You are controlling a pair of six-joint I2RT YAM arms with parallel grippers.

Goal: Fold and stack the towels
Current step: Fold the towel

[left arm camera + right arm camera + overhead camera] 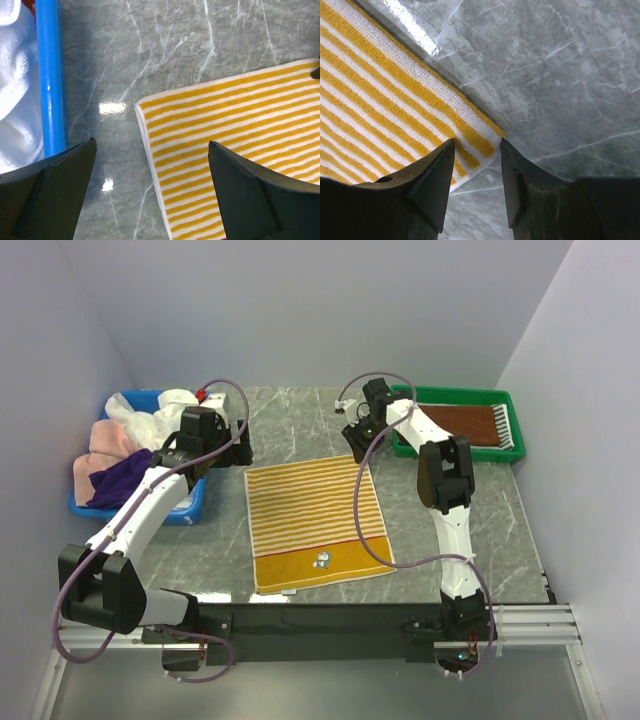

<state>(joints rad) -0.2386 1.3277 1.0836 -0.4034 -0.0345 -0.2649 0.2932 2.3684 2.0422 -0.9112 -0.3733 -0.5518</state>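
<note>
Yellow-white striped towel [315, 520] lies flat and unfolded on the table [300, 420], far edge under both grippers. Left gripper [151, 150] hovers with jaws spread wide. The towel's far-left corner sits in the gap nearer the left-hand finger, with bare marble under that one. Nothing is held; this looks like lining up for a corner pinch. Right gripper [477, 145] is low over the opposite far corner, jaws partly apart. The corner tip lies right between the two fingertips and stripes run off under the left-hand finger. It does not look clamped, probably about to close. Both at far corners fits a first fold, drawing the far edge toward the near hem. Blue bin [50, 75] lies just outside the left finger, with a white towel [15, 100] inside; likely the unfolded supply. Green tray [455, 393] beyond the right gripper holds a brown towel [455, 425]; likely the stack spot.
</note>
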